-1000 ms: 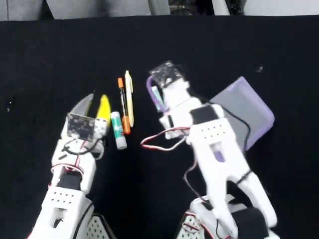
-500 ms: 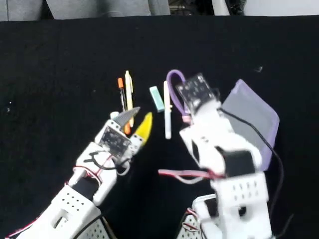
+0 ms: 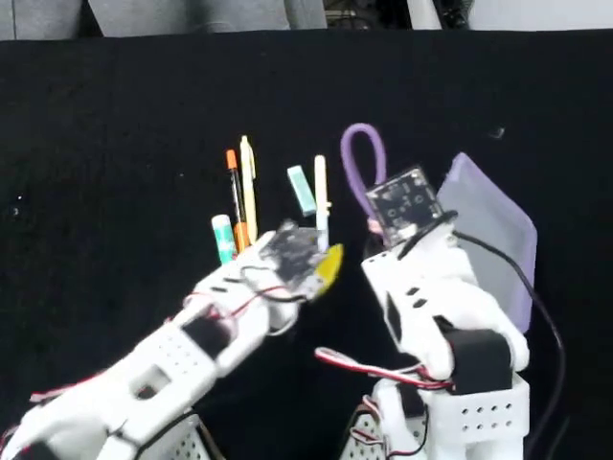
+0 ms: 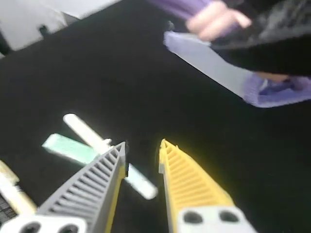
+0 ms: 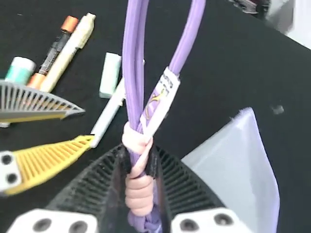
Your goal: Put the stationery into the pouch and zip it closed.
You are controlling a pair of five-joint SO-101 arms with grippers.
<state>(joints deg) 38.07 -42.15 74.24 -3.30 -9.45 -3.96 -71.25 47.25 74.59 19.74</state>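
Black table (image 3: 96, 115) | pouch (image 3: 488, 225) (lilac, frosted) | right gripper (image 5: 137, 155) pinching its purple loop (image 5: 133, 73) | left gripper (image 4: 142, 145) spread

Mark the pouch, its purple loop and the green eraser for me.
pouch (image 3: 493, 218), high view, its flat side panel.
purple loop (image 5: 132, 58), right wrist view, one strand of it.
green eraser (image 3: 302, 189), high view, its middle.
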